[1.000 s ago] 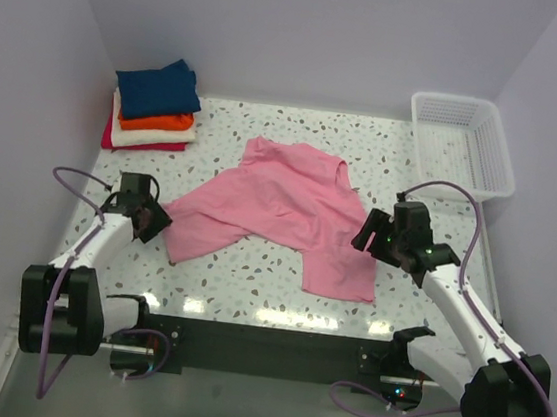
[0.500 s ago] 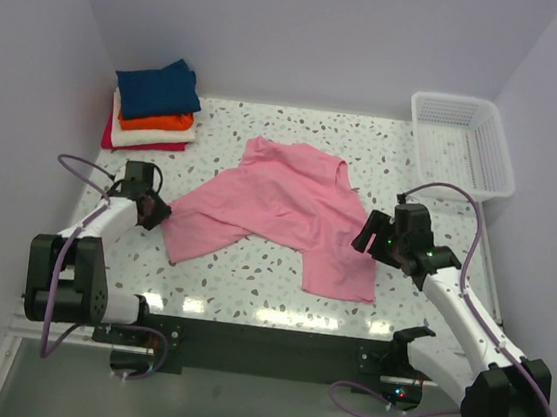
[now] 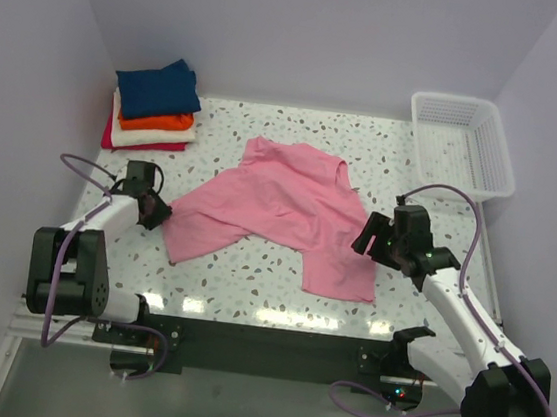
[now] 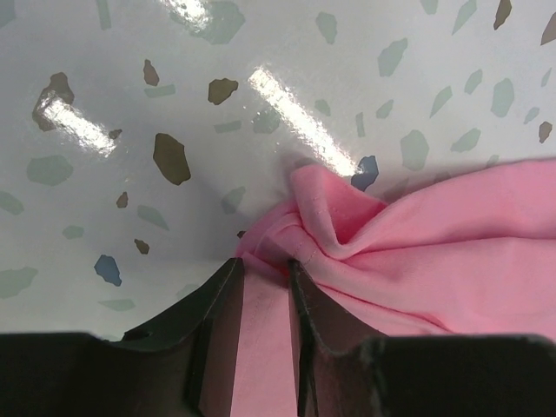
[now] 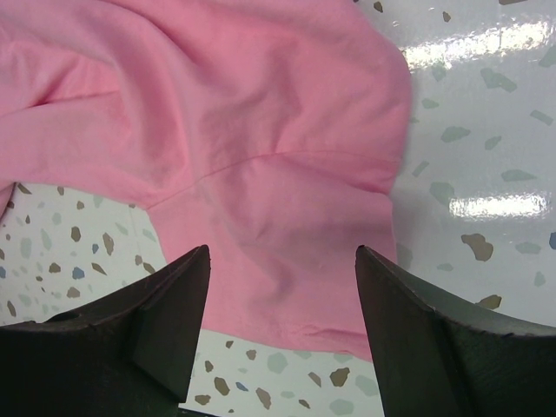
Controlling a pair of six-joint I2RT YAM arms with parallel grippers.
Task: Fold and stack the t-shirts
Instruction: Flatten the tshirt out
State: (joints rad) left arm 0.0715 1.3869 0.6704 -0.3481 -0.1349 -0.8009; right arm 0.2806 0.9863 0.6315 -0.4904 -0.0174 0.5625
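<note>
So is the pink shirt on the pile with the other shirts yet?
No, the pink shirt lies spread out in the middle, well apart from the folded pile in the far left corner.

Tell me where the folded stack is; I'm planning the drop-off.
In the top view, the folded stack sits in the far-left corner of the table, across from the white basket.
</note>
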